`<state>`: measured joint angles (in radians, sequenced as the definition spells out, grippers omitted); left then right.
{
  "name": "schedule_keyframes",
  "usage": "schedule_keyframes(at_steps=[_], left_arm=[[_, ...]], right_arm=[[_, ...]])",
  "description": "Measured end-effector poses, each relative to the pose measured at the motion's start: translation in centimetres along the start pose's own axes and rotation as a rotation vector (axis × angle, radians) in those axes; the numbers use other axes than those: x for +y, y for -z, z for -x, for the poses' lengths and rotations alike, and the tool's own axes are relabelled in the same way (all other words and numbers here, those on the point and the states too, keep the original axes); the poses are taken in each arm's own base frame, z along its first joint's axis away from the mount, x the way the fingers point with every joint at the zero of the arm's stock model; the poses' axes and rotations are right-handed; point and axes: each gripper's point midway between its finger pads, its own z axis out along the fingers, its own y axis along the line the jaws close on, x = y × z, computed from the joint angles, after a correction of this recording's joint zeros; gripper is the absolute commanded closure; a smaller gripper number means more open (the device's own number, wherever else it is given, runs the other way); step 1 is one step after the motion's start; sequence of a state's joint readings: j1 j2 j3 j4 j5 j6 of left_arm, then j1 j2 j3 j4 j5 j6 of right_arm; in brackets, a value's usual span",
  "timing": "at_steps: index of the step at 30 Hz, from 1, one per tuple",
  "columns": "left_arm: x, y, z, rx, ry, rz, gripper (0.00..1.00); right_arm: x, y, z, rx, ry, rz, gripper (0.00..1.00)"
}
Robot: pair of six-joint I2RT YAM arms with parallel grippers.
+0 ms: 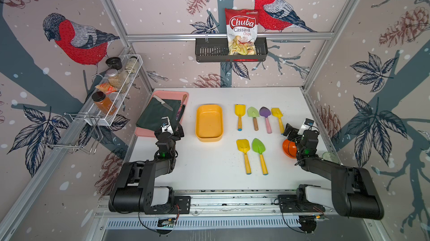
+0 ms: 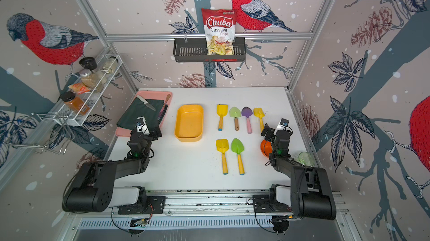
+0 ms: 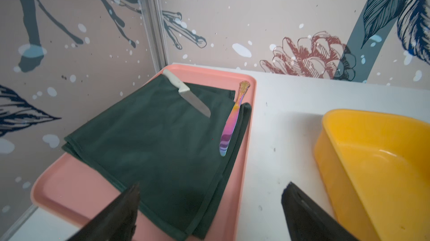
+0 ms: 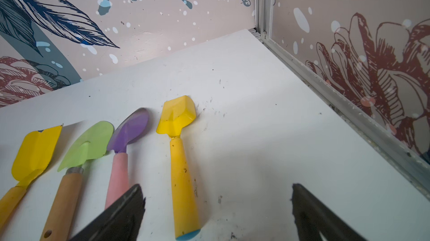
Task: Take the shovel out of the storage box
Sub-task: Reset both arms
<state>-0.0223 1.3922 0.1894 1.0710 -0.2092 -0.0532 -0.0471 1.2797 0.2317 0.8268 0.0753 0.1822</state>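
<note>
Storage box (image 1: 209, 122): yellow-orange plastic, smooth, faint sheen. Tray (image 3: 58, 188): pink plastic, matt. Cloth (image 3: 151, 139): dark green fabric, matt, with stitched hems. Kitchen knife (image 3: 186, 95): white plastic handle, dull grey metal blade. Butter knife (image 3: 229, 126): polished metal with a rainbow sheen. Yellow shovel (image 4: 182, 158): glossy painted blade, soiled painted handle. Pale green shovel (image 4: 87, 145): painted blade, metal collar, bare wooden handle. Purple shovel (image 4: 121, 163): painted blade worn grey at the tip, matt pink handle. Table (image 4: 256, 112): white, matt, scuffed and speckled with dark grit. Chip bag (image 1: 242, 30): glossy printed film. Spice rack (image 1: 104, 117): white wire mesh. Wall basket (image 1: 209, 50): black, matt, slotted.
</note>
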Motion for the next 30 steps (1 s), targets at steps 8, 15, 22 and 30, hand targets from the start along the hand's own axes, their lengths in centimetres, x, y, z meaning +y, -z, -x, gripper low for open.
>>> schedule_keyframes(at_steps=[8, 15, 22, 30], left_arm=[[-0.6, -1.0, 0.1, -0.042, 0.006, -0.027, 0.04], [-1.8, -2.0, 1.2, -0.055, -0.017, -0.085, 0.02], [-2.1, -2.1, 0.7, -0.031, -0.028, -0.1, 0.02], [-2.1, -2.0, 0.6, -0.029, -0.029, -0.1, 0.02]], right_arm=[[0.9, -0.9, -1.0, -0.062, 0.06, 0.019, 0.01], [1.4, -2.2, 1.1, -0.103, 0.083, 0.001, 0.0], [1.4, -2.2, 0.9, -0.098, 0.084, -0.001, 0.01], [1.4, -2.3, 1.0, -0.097, 0.083, -0.003, 0.01]])
